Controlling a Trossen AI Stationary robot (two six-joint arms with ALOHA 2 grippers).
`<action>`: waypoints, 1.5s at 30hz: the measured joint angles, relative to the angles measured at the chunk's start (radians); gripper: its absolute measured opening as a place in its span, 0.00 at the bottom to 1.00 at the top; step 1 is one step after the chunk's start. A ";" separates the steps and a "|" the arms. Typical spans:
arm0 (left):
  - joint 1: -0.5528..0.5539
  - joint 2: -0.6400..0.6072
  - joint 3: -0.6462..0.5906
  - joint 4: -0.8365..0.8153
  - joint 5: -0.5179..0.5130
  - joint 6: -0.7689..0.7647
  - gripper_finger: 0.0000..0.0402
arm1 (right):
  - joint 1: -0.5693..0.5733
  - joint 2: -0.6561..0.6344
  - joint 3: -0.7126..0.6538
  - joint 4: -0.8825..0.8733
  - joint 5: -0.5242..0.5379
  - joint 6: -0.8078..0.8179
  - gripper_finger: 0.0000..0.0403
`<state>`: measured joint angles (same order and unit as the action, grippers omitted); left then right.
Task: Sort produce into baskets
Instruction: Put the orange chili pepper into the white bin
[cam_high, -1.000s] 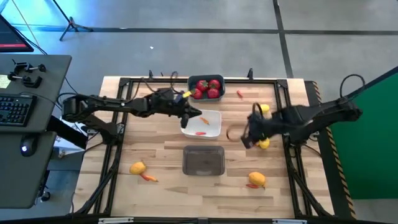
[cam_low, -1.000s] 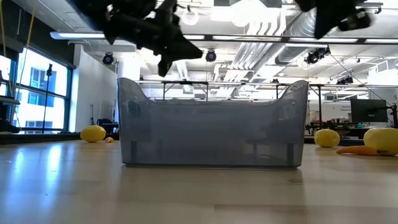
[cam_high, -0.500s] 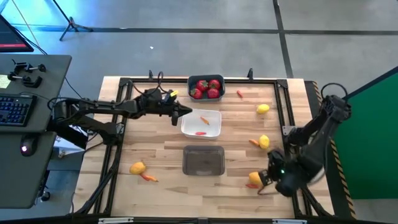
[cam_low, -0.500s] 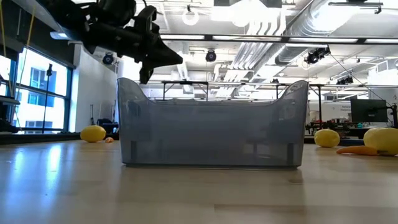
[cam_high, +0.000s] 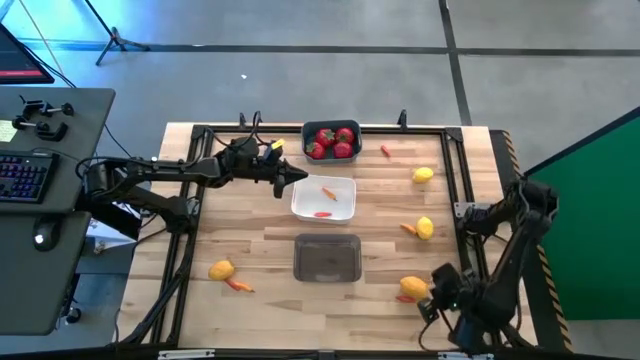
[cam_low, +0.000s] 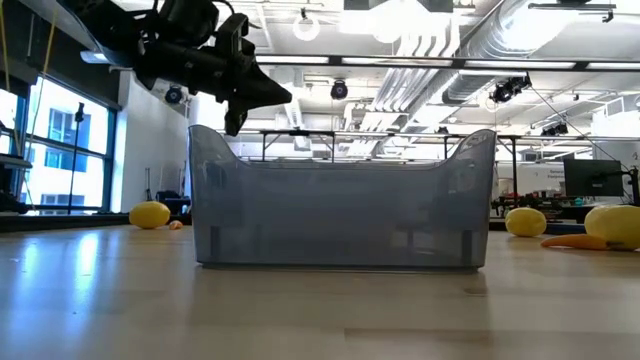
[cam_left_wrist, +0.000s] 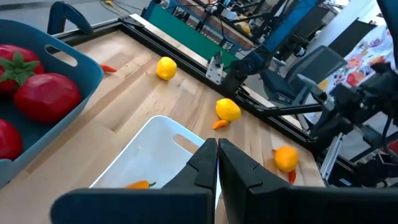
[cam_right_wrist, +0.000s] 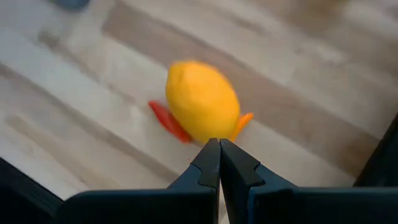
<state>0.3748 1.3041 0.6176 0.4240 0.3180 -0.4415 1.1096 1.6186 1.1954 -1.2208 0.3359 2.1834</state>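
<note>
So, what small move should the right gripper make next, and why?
Probably it should open its fingers first. The right gripper is shut and empty, pointing at a lemon that lies on the table over a carrot piece. Shut fingers cannot go around the lemon. The translucent grey basket nearby looks empty.

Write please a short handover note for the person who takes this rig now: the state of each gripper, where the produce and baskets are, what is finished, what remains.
Left gripper: fingers shut, empty, at the white basket's left rim.
Right gripper: fingers shut, empty, beside the front-right lemon.
Done: strawberries in the blue-grey basket; two carrots in the white basket.
Left: grey translucent basket holds nothing visible. Four lemons loose on the table, one front left, three on the right. Loose carrots lie by the lemons, one more right of the blue-grey basket.
</note>
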 joint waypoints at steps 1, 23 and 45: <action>-0.001 0.000 0.000 0.000 0.000 0.000 0.00 | 0.006 0.016 0.000 0.014 -0.001 0.000 0.00; -0.001 0.000 0.000 0.000 0.062 -0.039 0.00 | 0.037 0.005 -0.328 0.503 -0.023 0.043 0.35; -0.002 0.000 0.001 -0.006 0.057 -0.045 0.00 | 0.034 -0.005 -0.394 0.553 -0.095 0.024 0.04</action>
<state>0.3729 1.3041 0.6186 0.4184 0.3752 -0.4862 1.1435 1.6141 0.8014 -0.6679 0.2407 2.2078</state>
